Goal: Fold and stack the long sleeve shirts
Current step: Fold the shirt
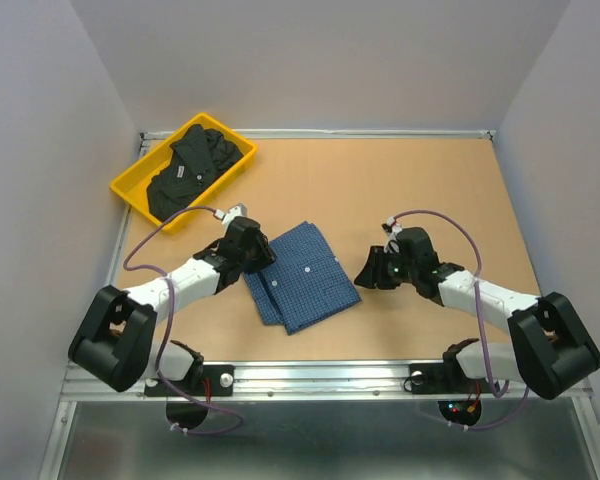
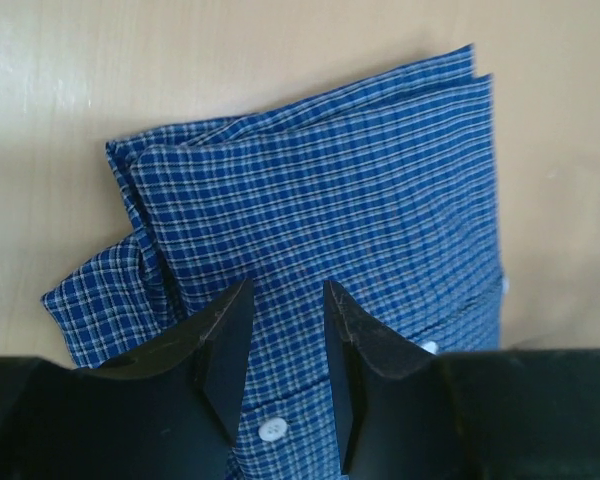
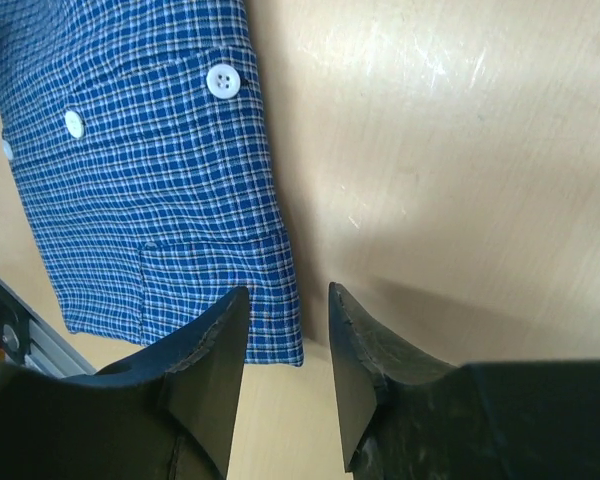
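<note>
The blue checked long sleeve shirt (image 1: 310, 280) lies folded into a rectangle on the table between the two arms. In the left wrist view its folded body (image 2: 330, 190) fills the middle of the frame, with a loose cuff sticking out at the left. My left gripper (image 1: 266, 257) (image 2: 288, 292) hovers open over the shirt's left edge, button placket showing between its fingers. My right gripper (image 1: 368, 272) (image 3: 288, 295) stands open just off the shirt's right side, above the shirt's corner (image 3: 150, 170). The black long sleeve shirt (image 1: 190, 168) lies crumpled in the yellow bin.
The yellow bin (image 1: 128, 193) sits at the far left corner of the table. Grey walls close in the table on three sides. A metal rail (image 1: 320, 375) runs along the near edge by the arm bases.
</note>
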